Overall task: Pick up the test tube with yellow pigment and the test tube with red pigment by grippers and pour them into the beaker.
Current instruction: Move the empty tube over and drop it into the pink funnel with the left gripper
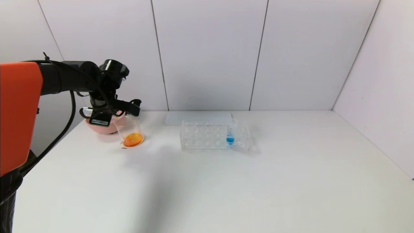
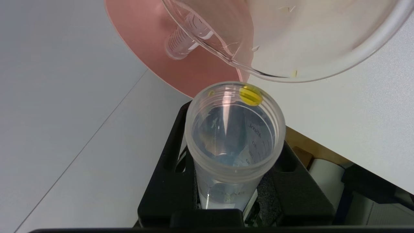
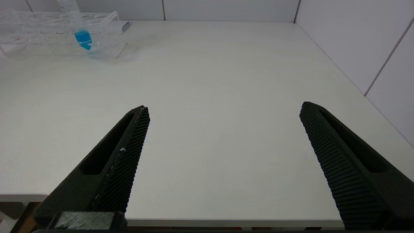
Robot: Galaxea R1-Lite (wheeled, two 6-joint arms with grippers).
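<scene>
Left wrist view puts the test tube with yellow pigment (image 2: 234,136) right in my left hand (image 2: 233,194), clenched between the black fingers (image 2: 168,155) with its open mouth facing the wrist camera; the tube is nearly drained, only a yellow drop clinging at its rim. Just past that mouth is the lip of the beaker (image 2: 284,42), close to it, though I cannot tell if they touch. Beyond the beaker sits the pink bowl (image 2: 155,42), and a clear empty tube (image 2: 184,40) lies in it; I cannot tell whether it is the red one. From the head view, my left hand (image 1: 124,108) hangs over the beaker (image 1: 130,131) at the far left of the counter (image 1: 207,181), the beaker stands upright, and orange liquid pools at its bottom, with the bowl (image 1: 103,126) just behind it. Farther along, near the middle of the counter, the clear rack (image 1: 215,136) holds a single tube of blue liquid (image 1: 230,134) at its right end. My right hand (image 3: 223,161) is released, its fingers spread wide over the near right part of the counter, well apart from the rack and holding nothing.
</scene>
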